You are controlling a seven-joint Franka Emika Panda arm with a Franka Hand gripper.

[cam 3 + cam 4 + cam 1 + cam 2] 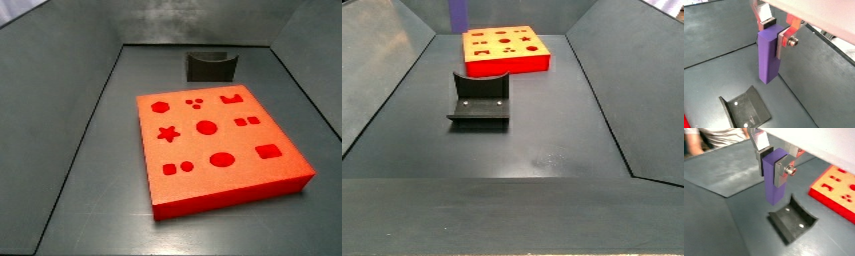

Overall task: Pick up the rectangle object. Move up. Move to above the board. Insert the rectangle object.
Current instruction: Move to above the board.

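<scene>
My gripper [775, 30] is shut on the rectangle object [769, 55], a slim purple bar that hangs upright between the silver fingers, clear of the floor. Both wrist views show this grip; the gripper [774, 160] clamps the bar [776, 178] near its upper end. In a side view only the bar's lower part [458, 14] shows at the top edge, above and beside the board [506, 49]. The board is a thick red-orange slab with shaped holes, seen whole in a side view [221, 150] and partly in a wrist view [836, 189].
The dark fixture [211, 67] [480, 103] stands on the floor near the board,, and lies below the held bar in both wrist views [745, 106], [793, 220]. Grey sloping walls enclose the dark floor [543, 150].
</scene>
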